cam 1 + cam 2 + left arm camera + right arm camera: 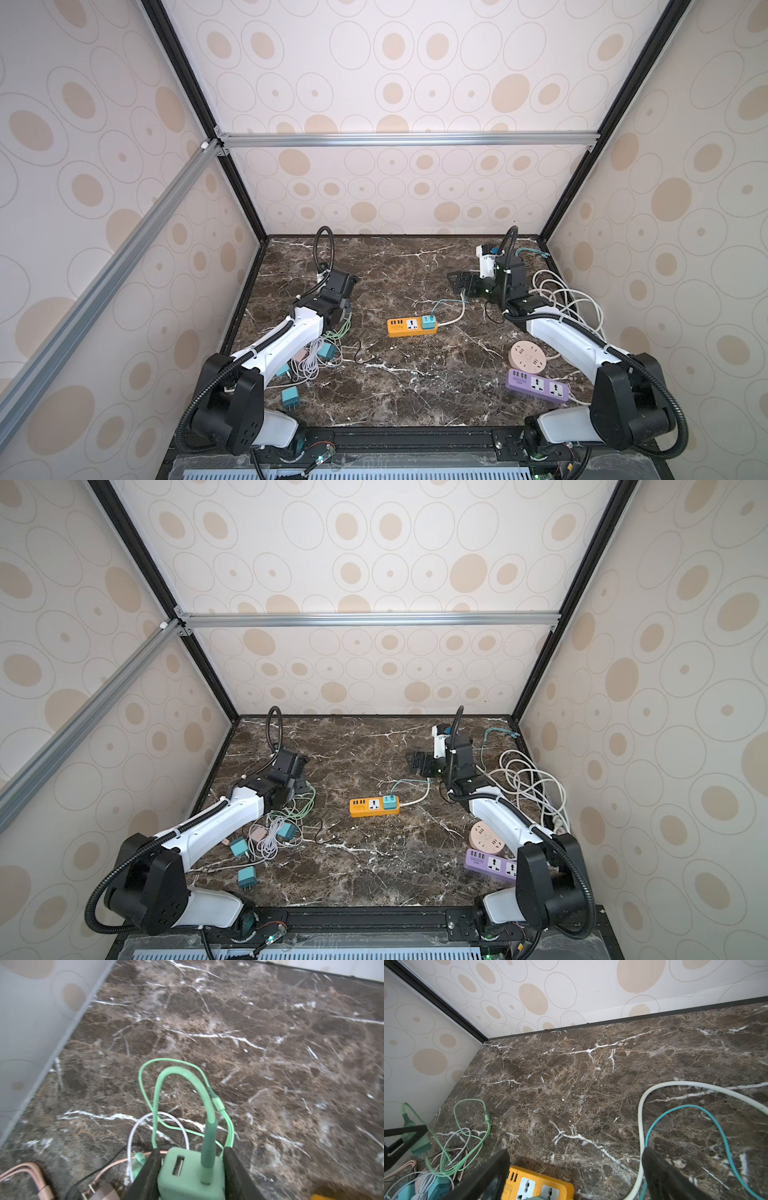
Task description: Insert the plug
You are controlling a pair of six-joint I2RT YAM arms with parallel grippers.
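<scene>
A pale green plug (pixel 191 1174), a cube charger with a green cable (pixel 182 1072) in its top, sits between the black fingers of my left gripper (pixel 192 1150), which is shut on it. In both top views the wrist hides this plug at the table's left, and only its cable (pixel 343 328) shows. The orange power strip (pixel 411 326) (pixel 374 806) (pixel 537 1184) lies mid-table with a teal plug (pixel 429 321) seated in its right socket. My right gripper (pixel 457 282) (pixel 576 1152) hangs open behind the strip's right end, holding nothing.
A tangle of teal chargers and cables (pixel 316 361) lies under the left arm, with one loose teal charger (pixel 291 398) nearer the front. A round pink socket (pixel 528 355), a purple power strip (pixel 538 384) and coiled white cord (pixel 569 299) fill the right side. Walls enclose three sides.
</scene>
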